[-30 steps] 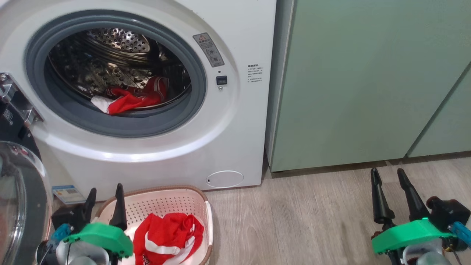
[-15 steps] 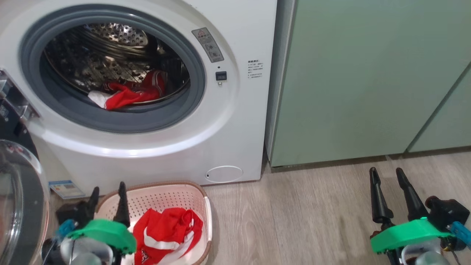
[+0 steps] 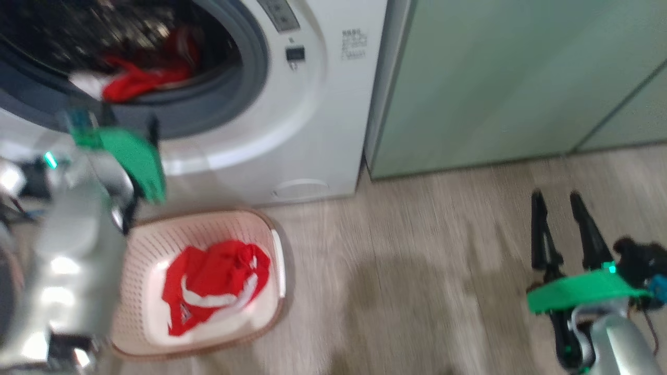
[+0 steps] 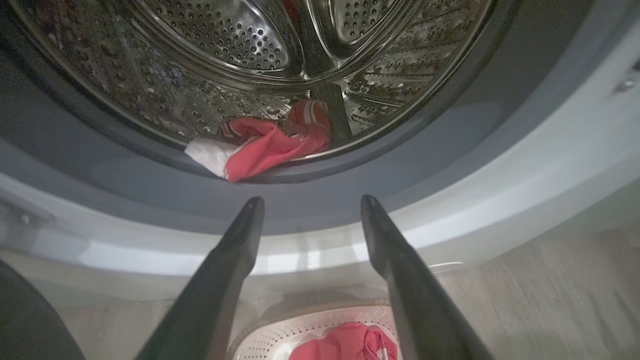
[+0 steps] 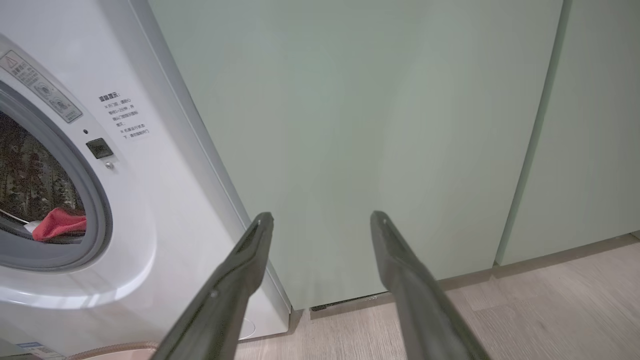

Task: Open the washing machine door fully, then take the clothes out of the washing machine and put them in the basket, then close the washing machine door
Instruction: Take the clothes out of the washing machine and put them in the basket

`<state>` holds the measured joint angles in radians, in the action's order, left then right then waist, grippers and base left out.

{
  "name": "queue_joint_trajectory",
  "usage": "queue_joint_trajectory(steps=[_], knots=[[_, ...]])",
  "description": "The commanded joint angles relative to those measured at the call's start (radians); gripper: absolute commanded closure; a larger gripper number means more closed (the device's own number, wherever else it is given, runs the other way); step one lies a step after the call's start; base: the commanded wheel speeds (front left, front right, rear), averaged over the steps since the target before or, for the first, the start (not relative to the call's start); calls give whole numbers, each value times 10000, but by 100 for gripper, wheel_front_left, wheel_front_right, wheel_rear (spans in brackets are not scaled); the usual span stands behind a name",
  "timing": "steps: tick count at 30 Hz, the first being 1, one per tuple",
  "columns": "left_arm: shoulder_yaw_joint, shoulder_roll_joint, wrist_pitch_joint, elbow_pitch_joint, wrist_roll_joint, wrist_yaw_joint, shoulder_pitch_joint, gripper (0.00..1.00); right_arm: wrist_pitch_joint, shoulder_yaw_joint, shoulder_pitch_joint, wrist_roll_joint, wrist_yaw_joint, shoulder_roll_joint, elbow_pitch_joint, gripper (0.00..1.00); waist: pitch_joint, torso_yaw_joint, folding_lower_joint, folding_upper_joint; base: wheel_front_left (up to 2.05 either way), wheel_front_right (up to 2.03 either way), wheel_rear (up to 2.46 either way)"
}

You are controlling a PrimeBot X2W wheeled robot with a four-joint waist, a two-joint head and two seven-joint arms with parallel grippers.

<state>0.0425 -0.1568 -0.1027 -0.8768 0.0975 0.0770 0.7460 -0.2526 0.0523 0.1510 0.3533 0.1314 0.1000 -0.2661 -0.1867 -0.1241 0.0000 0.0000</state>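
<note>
1. The washing machine (image 3: 312, 130) stands on the floor (image 3: 417, 271), beside pale green cabinets (image 5: 375, 125). Its drum mouth is uncovered.
2. The clothes (image 4: 265, 145) lie at the bottom front of the drum. Their long axis runs across the mouth, with the white end toward the left of the left wrist view.
3. The basket (image 3: 276, 250) sits on the floor just in front of the washing machine. A crumpled red jersey (image 3: 213, 281) lies inside, running diagonally in the head view.
4. The left end effector (image 4: 311, 200) is spread wide and empty. It points into the drum mouth, short of the clothes.
5. The right end effector (image 5: 322, 216) is spread wide and empty, pointing at the cabinets.
</note>
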Motion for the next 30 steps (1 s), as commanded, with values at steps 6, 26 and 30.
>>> queue_joint_trajectory(steps=[6,26,30], knots=[[-58,-1053,-863,-840,-437,-330,2389,0,-92,292,804,62,-7,-80,441,0,-1814,-933,0,0,0,0,0],[-734,-2891,-1173,-3496,-1230,-1321,5783,0,-92,742,1928,165,-7,-352,735,0,-4070,-1730,0,0,0,0,0],[-761,-3005,-1346,-3793,-1160,-1310,5733,40,-92,786,1995,173,-7,-317,716,0,-4128,-1764,0,0,0,0,0]])
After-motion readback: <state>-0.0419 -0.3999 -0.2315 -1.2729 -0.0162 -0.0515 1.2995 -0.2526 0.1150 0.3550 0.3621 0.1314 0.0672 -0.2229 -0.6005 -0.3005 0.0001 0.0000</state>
